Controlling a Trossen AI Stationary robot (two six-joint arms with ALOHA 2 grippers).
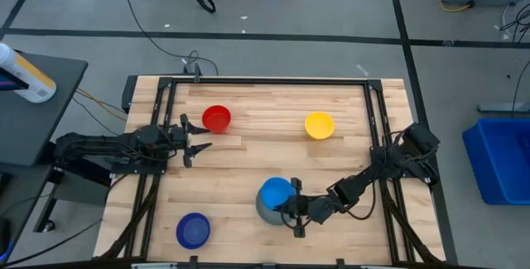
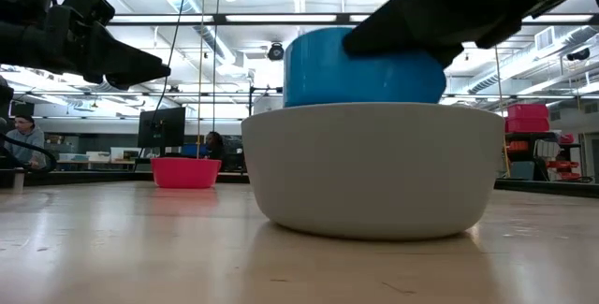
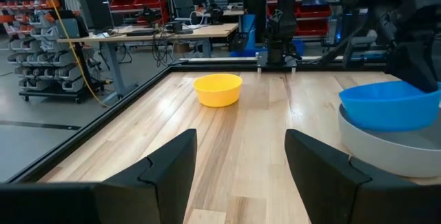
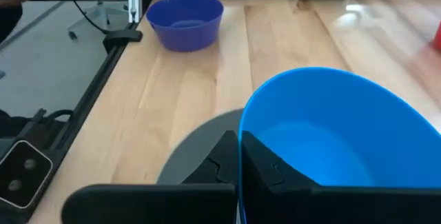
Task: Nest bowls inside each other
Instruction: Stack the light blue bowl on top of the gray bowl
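Note:
The light blue bowl (image 1: 276, 193) hangs tilted over the larger pale grey bowl (image 1: 265, 212) near the table's front middle, its bottom down inside the grey bowl's rim (image 2: 374, 112). My right gripper (image 1: 291, 208) is shut on it. My left gripper (image 1: 195, 137) stands open at the table's left, beside the red bowl (image 1: 217, 118), holding nothing. The yellow bowl (image 1: 319, 125) sits at the far right and the dark blue bowl (image 1: 193, 230) at the near left, each on its base. My right gripper pinches the light blue bowl's rim (image 4: 242, 131) on the side toward the table's right, one finger inside the bowl and one outside. The fingers slant down from the table's right. The bowl is tilted over the grey bowl; whether it rests on that bowl I cannot tell.
A black frame (image 1: 166, 87) runs around the wooden table top. Bare wood lies between the red and yellow bowls and in the table's middle. People sit at desks in the room beyond the table (image 2: 23, 140).

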